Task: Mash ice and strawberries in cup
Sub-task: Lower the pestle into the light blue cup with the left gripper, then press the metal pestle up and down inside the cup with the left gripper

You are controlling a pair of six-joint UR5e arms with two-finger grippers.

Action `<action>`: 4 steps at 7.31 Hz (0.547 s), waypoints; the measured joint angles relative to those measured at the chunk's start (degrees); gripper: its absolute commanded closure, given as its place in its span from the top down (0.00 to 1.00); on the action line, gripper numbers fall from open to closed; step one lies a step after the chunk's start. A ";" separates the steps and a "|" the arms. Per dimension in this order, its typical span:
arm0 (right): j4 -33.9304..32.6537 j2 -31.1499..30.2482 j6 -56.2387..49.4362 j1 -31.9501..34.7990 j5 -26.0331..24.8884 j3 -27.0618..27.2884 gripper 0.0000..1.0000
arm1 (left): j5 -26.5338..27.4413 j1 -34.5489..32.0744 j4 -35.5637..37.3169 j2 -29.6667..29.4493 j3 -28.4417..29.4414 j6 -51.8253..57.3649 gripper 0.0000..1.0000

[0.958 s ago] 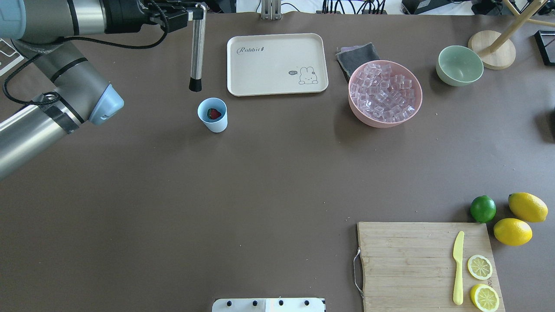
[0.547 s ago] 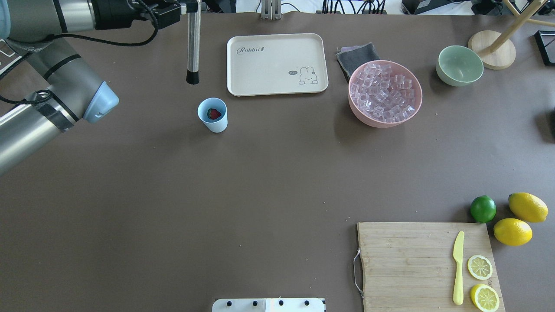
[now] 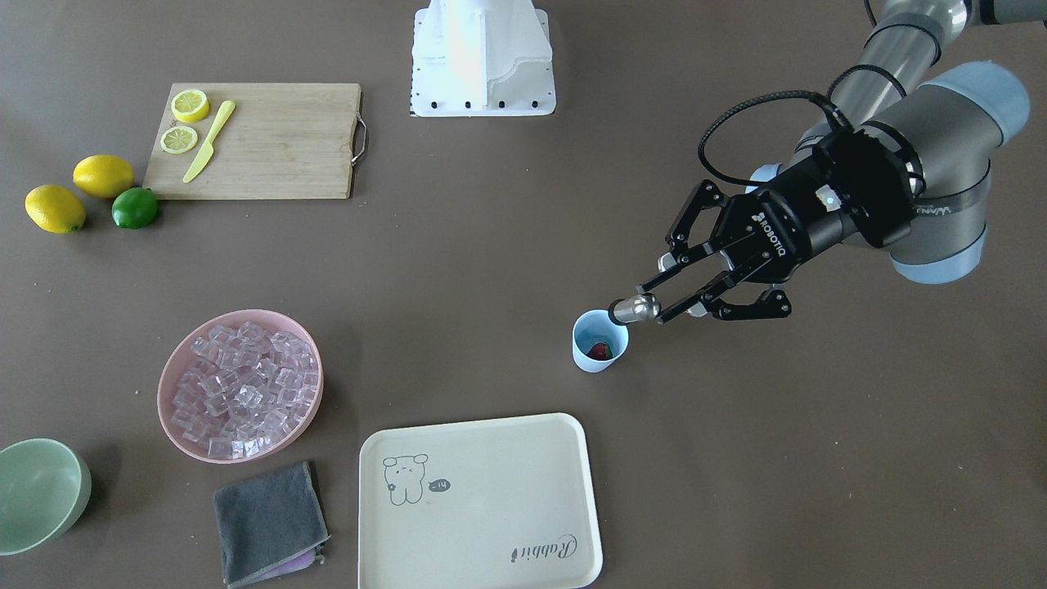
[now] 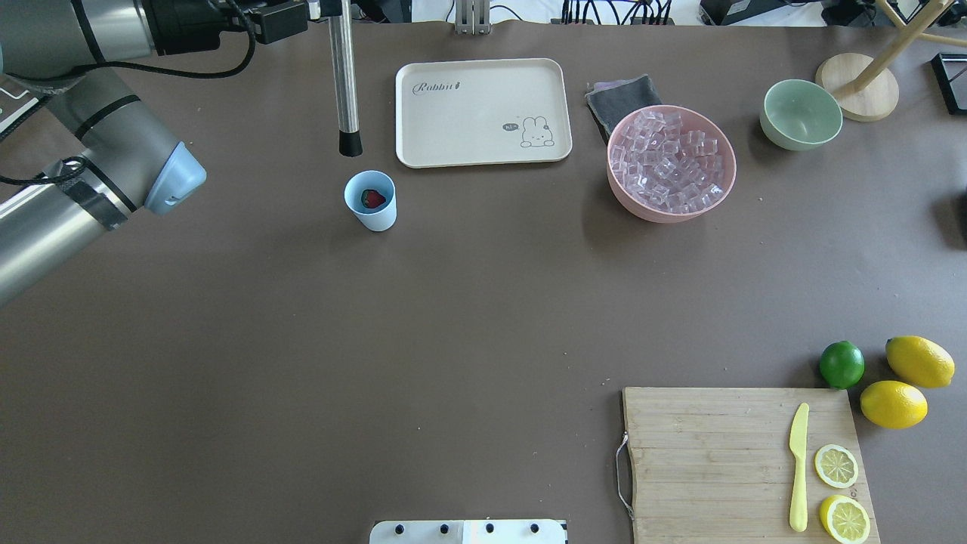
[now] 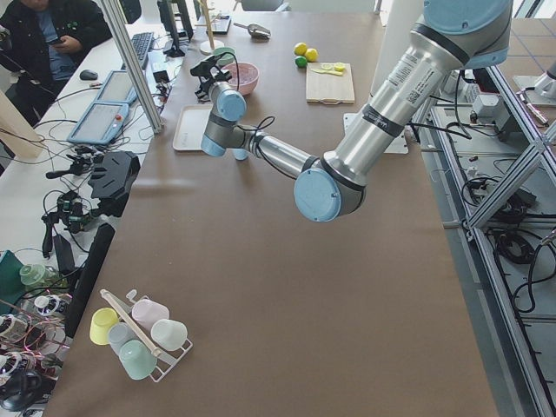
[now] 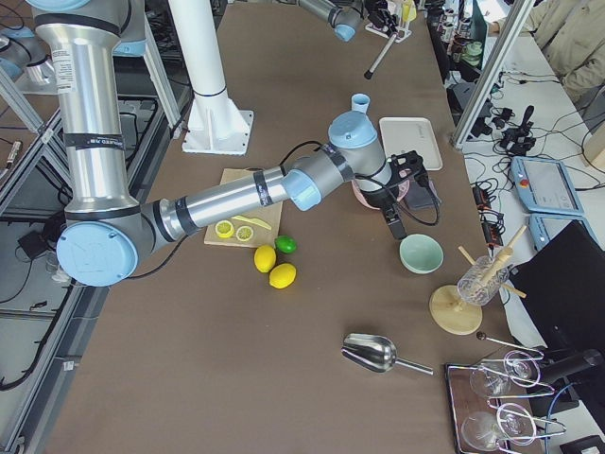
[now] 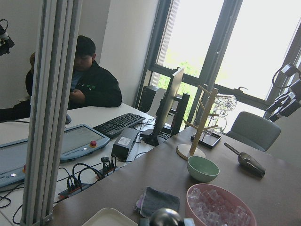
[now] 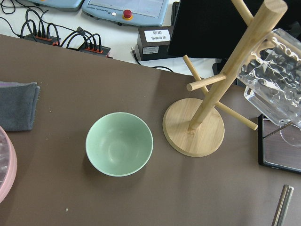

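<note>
Since half a second ago, the metal masher (image 4: 345, 83) has swung its black tip sideways toward the tray (image 4: 468, 113).
The strawberry (image 4: 374, 199) lies in the cup (image 4: 380, 217) on the table; beyond it, the left gripper (image 3: 654, 304) is clamped on the masher, whose tip is outside the cup. Ice (image 4: 671, 160) fills the pink bowl (image 4: 650, 213), well apart. Right gripper (image 6: 392, 225): its fingers are apart.

Brown table (image 4: 302, 340) with cup (image 4: 378, 221), tray (image 4: 468, 121), board (image 4: 702, 453)

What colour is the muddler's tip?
Black tip on a silver muddler; it shows best in the overhead view.
</note>
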 measured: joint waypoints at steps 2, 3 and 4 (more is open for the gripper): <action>0.08 0.03 -0.01 0.00 -0.02 0.29 0.99 | 0.10 0.33 -3.02 0.36 1.49 -3.96 0.00; 0.11 0.02 -0.02 0.00 -0.06 0.42 0.99 | 0.12 0.74 -4.47 0.35 2.58 -4.35 0.00; 0.12 -0.04 -0.06 0.00 -0.08 0.46 0.99 | 0.13 1.22 -5.68 0.34 3.52 -4.38 0.00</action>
